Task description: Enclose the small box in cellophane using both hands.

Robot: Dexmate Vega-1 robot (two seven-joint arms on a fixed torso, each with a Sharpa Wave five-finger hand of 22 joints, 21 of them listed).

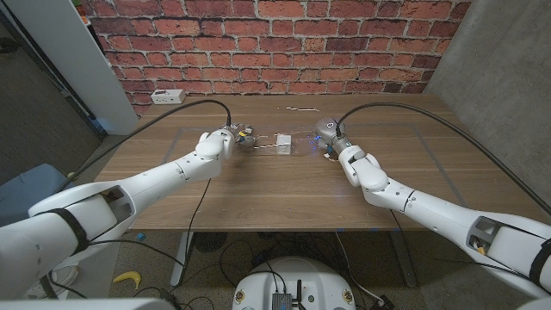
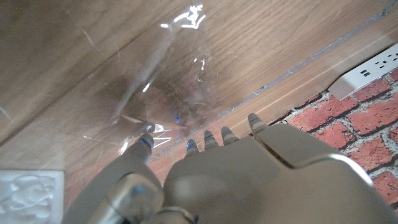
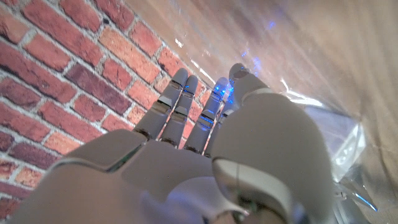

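Observation:
A small white box (image 1: 284, 143) sits mid-table on a clear cellophane sheet (image 1: 297, 129) that glints around it. My left hand (image 1: 234, 138) is at the sheet's left edge. In the left wrist view its thumb and fingers are open over crinkled cellophane (image 2: 168, 93), with the box (image 2: 31, 196) beside the hand. My right hand (image 1: 331, 138) is at the sheet's right edge. The right wrist view shows that hand (image 3: 205, 124) with thumb close against its fingers, and cellophane (image 3: 345, 143) pulled up and bunched beside it.
A white power strip (image 1: 169, 96) lies at the table's back left, also seen as a power strip (image 2: 367, 70) by the brick wall (image 1: 275, 43). Black cables run from both arms across the table. Bare wood lies in front of the box.

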